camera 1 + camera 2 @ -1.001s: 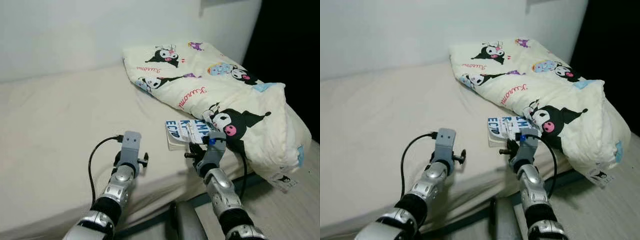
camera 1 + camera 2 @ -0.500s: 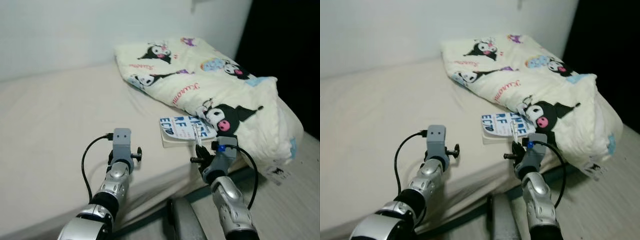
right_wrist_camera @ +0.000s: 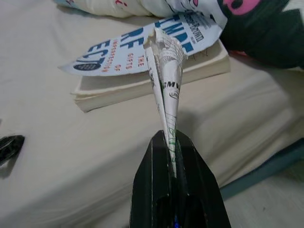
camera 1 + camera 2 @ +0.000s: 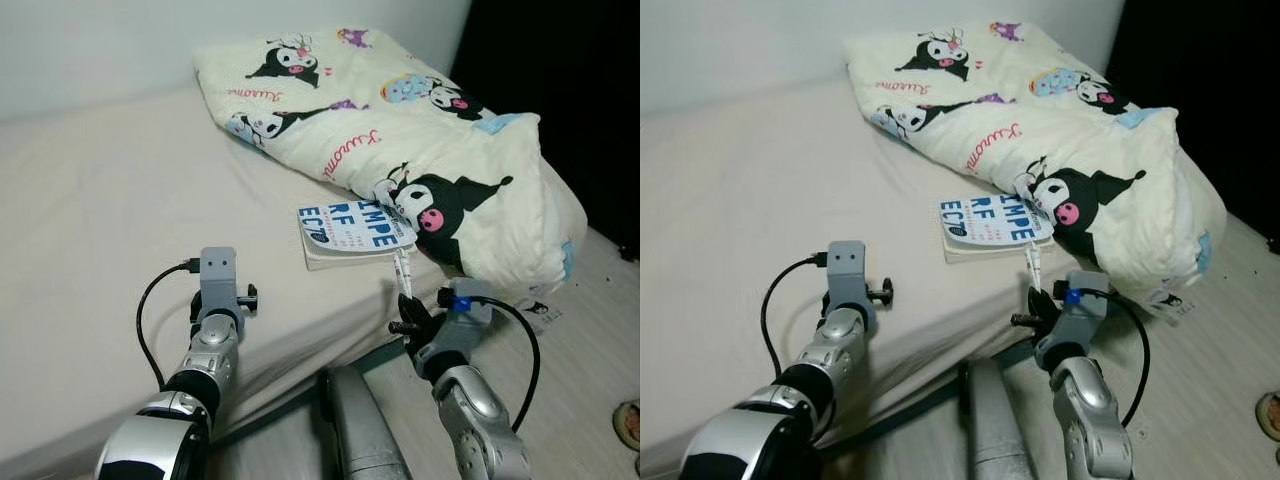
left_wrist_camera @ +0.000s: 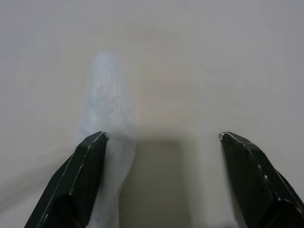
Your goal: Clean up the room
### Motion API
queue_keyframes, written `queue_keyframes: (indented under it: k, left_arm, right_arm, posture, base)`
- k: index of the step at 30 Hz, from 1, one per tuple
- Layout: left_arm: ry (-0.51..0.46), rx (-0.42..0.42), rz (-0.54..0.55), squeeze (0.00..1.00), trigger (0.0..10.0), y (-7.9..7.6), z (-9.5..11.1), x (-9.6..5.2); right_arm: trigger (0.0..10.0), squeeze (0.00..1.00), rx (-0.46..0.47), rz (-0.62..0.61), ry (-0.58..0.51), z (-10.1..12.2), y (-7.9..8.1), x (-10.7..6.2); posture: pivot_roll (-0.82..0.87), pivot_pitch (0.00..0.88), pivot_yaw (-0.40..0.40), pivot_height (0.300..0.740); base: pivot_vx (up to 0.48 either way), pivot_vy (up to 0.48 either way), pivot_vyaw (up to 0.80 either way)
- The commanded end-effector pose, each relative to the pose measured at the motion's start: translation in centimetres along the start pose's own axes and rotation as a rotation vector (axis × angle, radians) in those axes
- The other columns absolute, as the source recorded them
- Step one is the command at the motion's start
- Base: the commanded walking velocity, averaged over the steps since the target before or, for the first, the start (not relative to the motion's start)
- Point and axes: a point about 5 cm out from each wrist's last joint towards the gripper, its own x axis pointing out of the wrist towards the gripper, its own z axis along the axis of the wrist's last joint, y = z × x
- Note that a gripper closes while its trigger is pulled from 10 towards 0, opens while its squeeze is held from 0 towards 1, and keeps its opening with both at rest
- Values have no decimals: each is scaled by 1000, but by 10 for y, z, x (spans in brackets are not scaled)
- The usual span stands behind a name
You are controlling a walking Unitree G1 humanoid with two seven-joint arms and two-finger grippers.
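Observation:
My right gripper [image 3: 168,138] is shut on a folded strip of white printed paper [image 3: 165,61]. It hovers at the bed's front edge, just short of a white book with blue letters [image 4: 352,228]. The paper [image 4: 401,272] rises from the fingers toward the book's near corner. The book lies on the cream mattress [image 4: 100,190], partly tucked under a cream blanket with black cartoon figures [image 4: 420,140]. My left gripper [image 5: 162,137] stands open low over the bare sheet to the left, with nothing between its fingers.
The blanket is heaped over the bed's right end and hangs past its edge. Pale wooden floor [image 4: 590,300] lies to the right, with a shoe-like thing [image 4: 628,424] at the frame's edge. A white wall runs behind the bed.
The camera has shifted, so the bed sits higher and further left in the picture. My right gripper has drawn back from the book to the bed's edge, still shut on the paper.

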Motion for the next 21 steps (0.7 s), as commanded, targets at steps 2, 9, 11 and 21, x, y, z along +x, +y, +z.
queue_keyframes:
  k: [2,9,11,21]
  left_arm:
    - [3,20,82,0,10000,18,2,4]
    - [12,32,143,0,10000,34,0,5]
    - [7,44,164,0,10000,40,0,6]
    - [28,127,262,0,0,78,-15,2]
  right_arm:
    - [10000,0,17,-6,53,-5,1,-9]
    - [10000,0,15,-10,57,-1,1,-8]
    - [10000,0,14,-9,61,1,1,-7]
    - [10000,0,20,-4,60,7,4,0]
  posture:
    - [-398,293,-20,505]
    - [-395,289,-21,505]
    - [-389,281,-22,505]
    - [-360,244,-11,505]
  base:
    - [0,0,0]
    - [0,0,0]
    - [0,0,0]
    - [0,0,0]
